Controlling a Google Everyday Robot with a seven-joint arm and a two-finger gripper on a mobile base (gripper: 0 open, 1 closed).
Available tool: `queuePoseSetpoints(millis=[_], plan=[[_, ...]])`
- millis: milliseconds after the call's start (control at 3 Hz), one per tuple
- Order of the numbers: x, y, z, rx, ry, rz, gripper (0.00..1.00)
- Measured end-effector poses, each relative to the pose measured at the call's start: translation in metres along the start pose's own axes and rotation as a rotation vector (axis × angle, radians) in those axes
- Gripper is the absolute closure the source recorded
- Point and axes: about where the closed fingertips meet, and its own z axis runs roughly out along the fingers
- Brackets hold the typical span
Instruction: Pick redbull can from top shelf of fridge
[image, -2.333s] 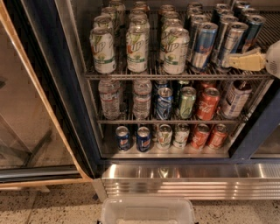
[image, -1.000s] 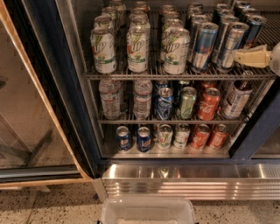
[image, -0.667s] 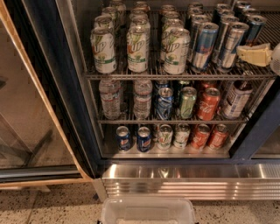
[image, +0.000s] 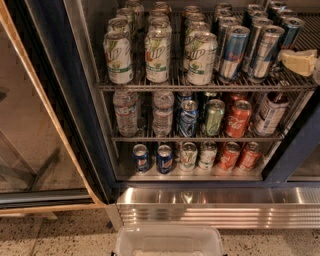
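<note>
The fridge (image: 50, 100) is seen from the front, with its glass door (image: 30, 130) set to the left. The top surface (image: 150, 87) (a wire rack with a front rail) is filled with cans. 7UP cans (image: 118, 57) are ranged in three rows from its left edge to its middle, and slim blue-and-silver cans are ranged in rows over its right half. The redbull can (image: 266, 50) nearest the pincer is stood upright at the front edge, close to the front right corner, with a like can just beside it on the left.

The pincer (image: 299, 61), pale yellow, is held over the right edge of the top surface, just beside that can. Whether the can is touched cannot be told, nor whether anything is gripped, but the pincer is mostly open.

On the middle surface (image: 150, 138) water bottles (image: 125, 112) are stood toward the left edge and mixed cans toward the right, a red cola can (image: 237, 119) among them. Along the front edge of the bottom surface (image: 125, 176) a row of short cans is set. Below it a ribbed steel panel (image: 215, 207) is fitted, and a clear bin (image: 170, 241) is placed on the speckled floor (image: 60, 235).
</note>
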Motion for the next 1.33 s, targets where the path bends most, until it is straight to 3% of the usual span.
queuePoseSetpoints(millis=[1333], plan=[[0.0003,-0.0081,-0.0071,0.055,0.007,-0.005,0.22]])
